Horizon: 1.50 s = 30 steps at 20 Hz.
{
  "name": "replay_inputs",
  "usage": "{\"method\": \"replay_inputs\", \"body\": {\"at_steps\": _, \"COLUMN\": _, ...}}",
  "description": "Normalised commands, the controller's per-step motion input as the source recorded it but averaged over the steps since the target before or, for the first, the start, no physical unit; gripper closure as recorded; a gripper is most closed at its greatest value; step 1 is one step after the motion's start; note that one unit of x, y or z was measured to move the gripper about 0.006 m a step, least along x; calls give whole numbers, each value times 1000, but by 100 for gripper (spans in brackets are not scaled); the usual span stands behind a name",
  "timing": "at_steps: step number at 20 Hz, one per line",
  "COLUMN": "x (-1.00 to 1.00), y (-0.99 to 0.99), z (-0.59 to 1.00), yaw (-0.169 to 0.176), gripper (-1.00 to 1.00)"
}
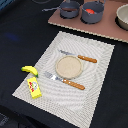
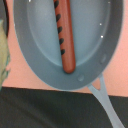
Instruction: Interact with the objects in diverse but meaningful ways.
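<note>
Looking Down on a Sausage in a Gray Pan

Lying inside the gray pan (image 2: 35,60), the brown sausage (image 2: 65,35) shows best in the wrist view, close under the camera. Its long axis runs roughly the same way as the pan's handle (image 2: 107,107). Only one finger of the claw shows, at the left edge of the wrist view, so the gap between its fingers cannot be judged.

The exterior view shows other things: a yellow banana (image 1: 29,70) and a yellow box (image 1: 34,87) at the placemat's (image 1: 95,80) edge, and a red fruit (image 1: 90,10) in a gray pot (image 1: 92,16).
</note>
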Motion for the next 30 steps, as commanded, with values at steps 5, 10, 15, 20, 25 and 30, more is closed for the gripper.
{"method": "replay_inputs", "body": {"at_steps": 5, "x": 427, "y": -867, "z": 135, "yaw": -1, "gripper": -100}}
{"method": "replay_inputs", "body": {"at_steps": 10, "x": 353, "y": -951, "z": 0, "yaw": 0, "gripper": -100}}
{"method": "replay_inputs", "body": {"at_steps": 15, "x": 403, "y": -934, "z": 0, "yaw": 0, "gripper": -100}}
{"method": "replay_inputs", "body": {"at_steps": 20, "x": 318, "y": -945, "z": 0, "yaw": 0, "gripper": -100}}
{"method": "replay_inputs", "body": {"at_steps": 25, "x": 202, "y": -959, "z": 0, "yaw": 19, "gripper": -100}}
{"method": "replay_inputs", "body": {"at_steps": 30, "x": 170, "y": -922, "z": 0, "yaw": 37, "gripper": -100}}
